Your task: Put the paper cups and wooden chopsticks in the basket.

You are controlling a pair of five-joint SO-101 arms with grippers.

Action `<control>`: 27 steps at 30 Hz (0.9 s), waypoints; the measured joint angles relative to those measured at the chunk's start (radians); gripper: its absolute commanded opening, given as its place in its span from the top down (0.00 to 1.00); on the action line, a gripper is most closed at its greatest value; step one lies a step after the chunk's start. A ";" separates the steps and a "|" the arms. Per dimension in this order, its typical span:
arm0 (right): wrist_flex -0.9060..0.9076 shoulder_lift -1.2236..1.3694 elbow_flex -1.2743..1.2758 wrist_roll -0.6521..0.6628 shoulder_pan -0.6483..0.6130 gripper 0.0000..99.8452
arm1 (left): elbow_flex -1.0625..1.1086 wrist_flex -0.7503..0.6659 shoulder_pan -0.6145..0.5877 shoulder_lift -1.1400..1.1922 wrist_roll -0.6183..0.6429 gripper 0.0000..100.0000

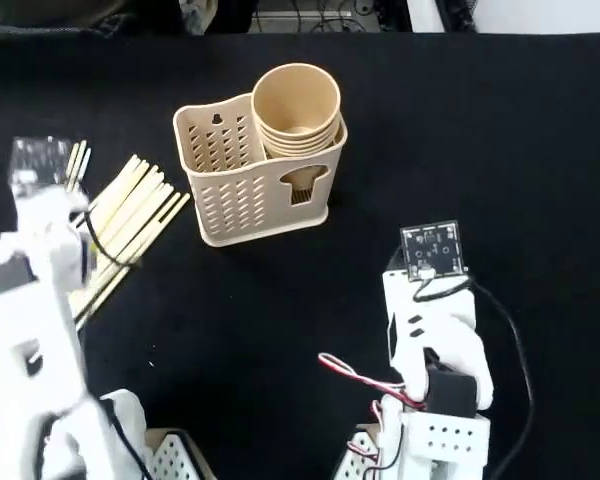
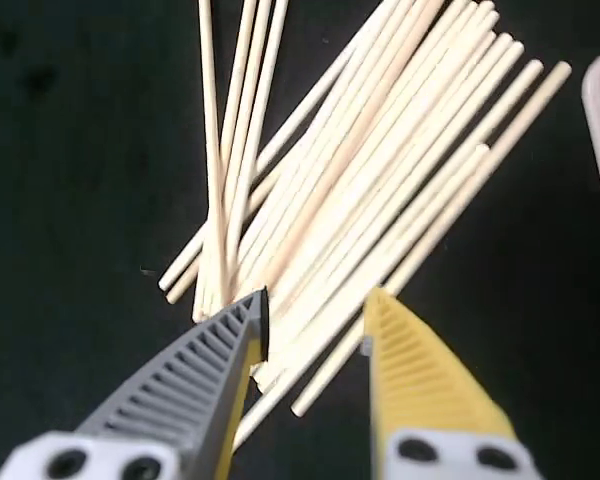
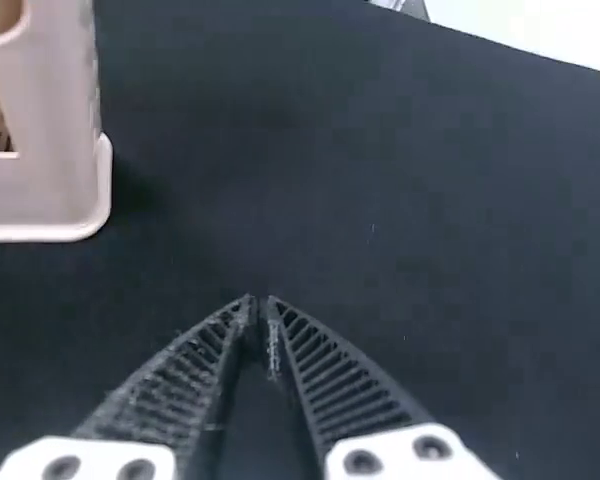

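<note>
left end effector wide | right end effector pinched together | chopsticks pale, fanned

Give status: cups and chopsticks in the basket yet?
Done: paper cups sit stacked in the basket. In hand: left gripper open over the wooden chopsticks, gripping none. Left: all of that pile, lying on the table beside the basket. Right gripper shut, empty.

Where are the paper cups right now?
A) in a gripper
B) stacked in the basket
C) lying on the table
B: the paper cups stand nested in one compartment of the basket, with the wooden chopsticks on the table beside it.
</note>
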 measured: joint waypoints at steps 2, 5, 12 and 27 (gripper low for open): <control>-0.040 0.000 0.021 0.000 0.005 0.99 | -0.118 0.012 -0.006 0.158 -0.028 0.82; -0.094 0.000 0.066 0.000 0.008 0.99 | -0.299 0.051 -0.006 0.408 -0.097 0.82; -0.130 0.000 0.097 0.000 0.008 0.99 | -0.778 0.176 -0.006 0.957 -0.144 0.78; -0.130 0.000 0.104 0.000 0.002 0.99 | -1.725 0.614 0.040 1.725 -0.152 0.97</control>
